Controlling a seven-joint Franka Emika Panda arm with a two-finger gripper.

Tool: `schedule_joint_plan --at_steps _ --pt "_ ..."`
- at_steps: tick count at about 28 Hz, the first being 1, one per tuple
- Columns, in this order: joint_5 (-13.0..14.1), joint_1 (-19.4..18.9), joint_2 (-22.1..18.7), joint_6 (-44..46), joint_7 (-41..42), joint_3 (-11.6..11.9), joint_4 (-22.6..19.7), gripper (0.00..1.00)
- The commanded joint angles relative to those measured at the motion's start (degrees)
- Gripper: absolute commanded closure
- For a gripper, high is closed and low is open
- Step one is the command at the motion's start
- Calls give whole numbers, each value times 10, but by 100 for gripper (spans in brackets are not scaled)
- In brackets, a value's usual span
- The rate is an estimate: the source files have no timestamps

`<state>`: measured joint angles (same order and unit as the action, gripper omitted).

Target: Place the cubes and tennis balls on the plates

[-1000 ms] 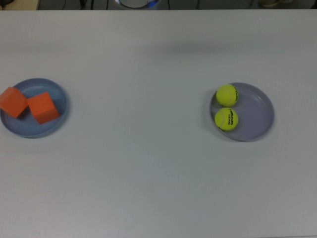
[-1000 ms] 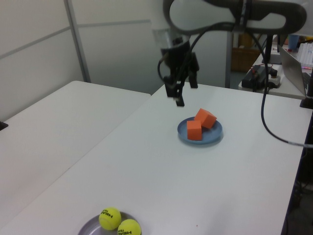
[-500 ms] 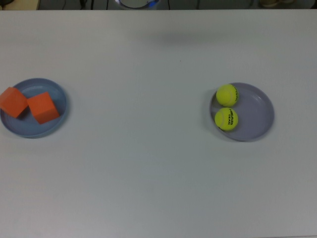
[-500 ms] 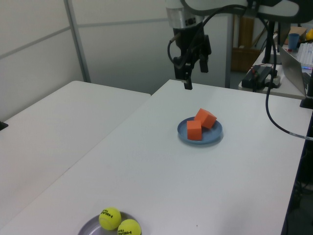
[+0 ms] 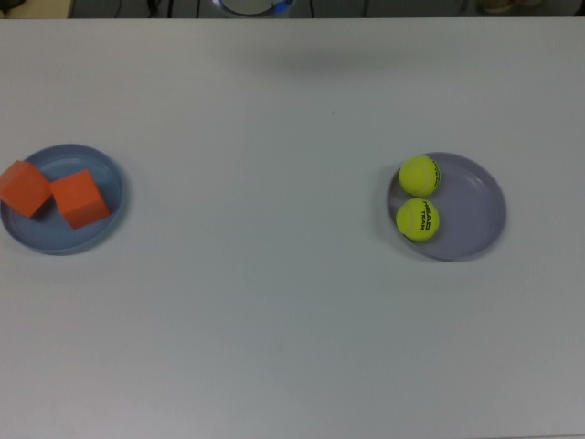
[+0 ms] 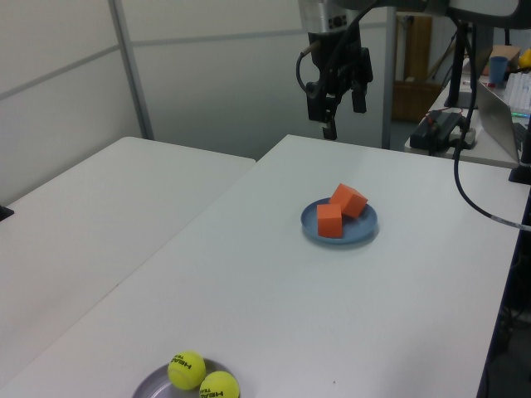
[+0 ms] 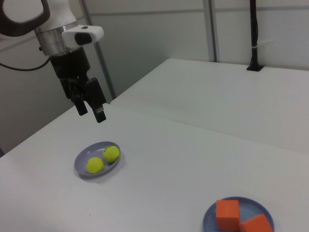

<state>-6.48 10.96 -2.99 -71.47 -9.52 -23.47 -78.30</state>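
Observation:
Two orange cubes sit side by side on the light blue plate at the top view's left. Both tennis balls rest on the lavender plate at the top view's right; the nearer ball shows black lettering. In the left view the cubes lie on the blue plate. My gripper hangs high above the table's far edge, open and empty. The right view shows the gripper above and behind the balls.
A black cable trails from the arm along the left view's right. A second white table adjoins at the left view's left. A desk with a laptop stands behind.
My open gripper has risen and drawn back high above the table toward the table's far edge, up and to the right in the left view. Cubes, balls and plates have not moved.

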Motion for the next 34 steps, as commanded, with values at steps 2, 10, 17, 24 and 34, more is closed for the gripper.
schedule_joint_plan --at_steps 2,10,17,24,34 --pt "29 2 -7 12 -5 6 -7 0" --pt "73 10 -7 20 0 32 -7 0" --pt "68 9 -11 20 1 31 -5 0" --pt "72 11 -12 44 13 33 -3 0" --pt "74 13 -13 41 22 62 -1 0"
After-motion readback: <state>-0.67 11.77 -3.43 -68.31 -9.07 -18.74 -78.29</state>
